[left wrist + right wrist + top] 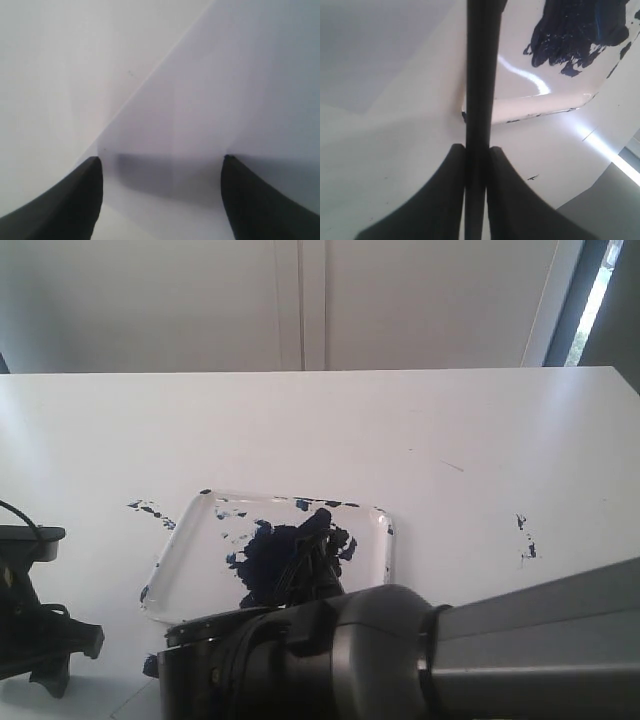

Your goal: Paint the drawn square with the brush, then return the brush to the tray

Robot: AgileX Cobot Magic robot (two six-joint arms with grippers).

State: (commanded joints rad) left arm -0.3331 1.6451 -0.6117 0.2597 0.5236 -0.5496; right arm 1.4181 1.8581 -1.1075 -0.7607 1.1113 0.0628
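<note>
Low in the middle of the exterior view, the tray [180, 555] lies on the white table [450, 420], with a dark blue paint blotch [285, 560] spread over its floor. Along the bottom right, the right arm [500, 640] crosses the frame, its end over the tray's near edge. Up the centre of the right wrist view runs the brush [479, 75], with the right gripper [476, 147] clamped on its black handle; the tip is hidden. The left gripper [45, 645] sits at the lower left, and its wrist view shows the fingers [75, 200] spread apart over a pale sheet [225, 100].
</note>
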